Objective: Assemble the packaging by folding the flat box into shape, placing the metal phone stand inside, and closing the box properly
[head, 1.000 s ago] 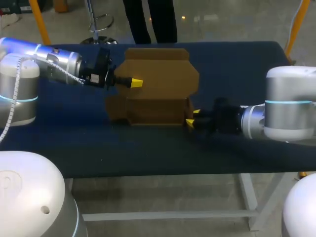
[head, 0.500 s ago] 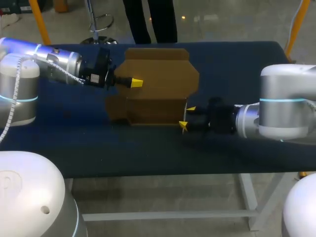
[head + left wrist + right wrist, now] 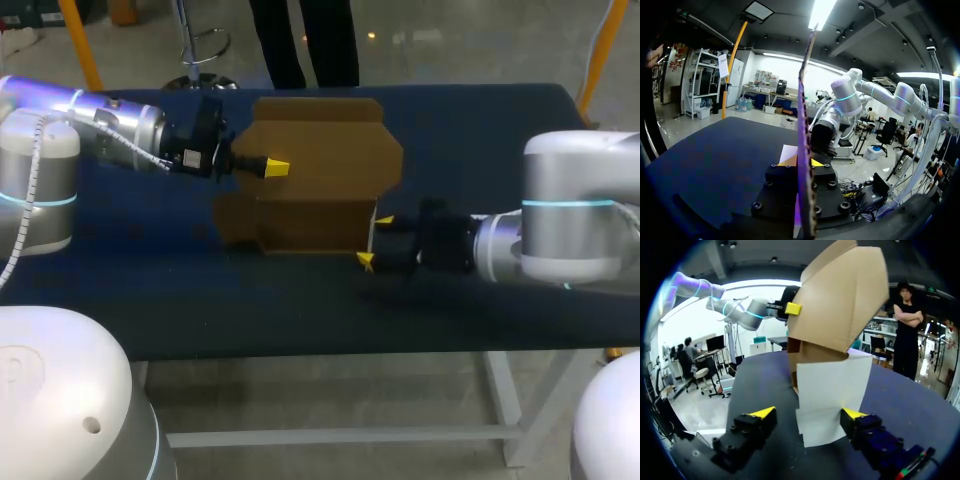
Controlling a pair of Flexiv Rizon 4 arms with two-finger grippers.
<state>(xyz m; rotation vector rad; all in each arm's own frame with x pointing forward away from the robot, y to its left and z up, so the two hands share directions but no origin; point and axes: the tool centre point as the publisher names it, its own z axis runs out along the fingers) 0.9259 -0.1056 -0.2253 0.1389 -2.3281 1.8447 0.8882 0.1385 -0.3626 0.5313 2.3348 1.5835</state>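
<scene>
Head view: the partly folded box (image 3: 320,180) stands mid-table (image 3: 480,140), left gripper (image 3: 277,167) on its upper panel, right gripper (image 3: 375,240) at its right end. Left wrist view: both fingers clamp the edge-on panel (image 3: 802,115). Right wrist view: fingers spread wide, with a white flap (image 3: 832,385) between them, ungripped.

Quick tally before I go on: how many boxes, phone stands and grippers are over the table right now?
Brown cardboard box: 1
Yellow-tipped grippers: 2, left gripper and right gripper
Metal phone stand: 0 in view
Total: 3
</scene>
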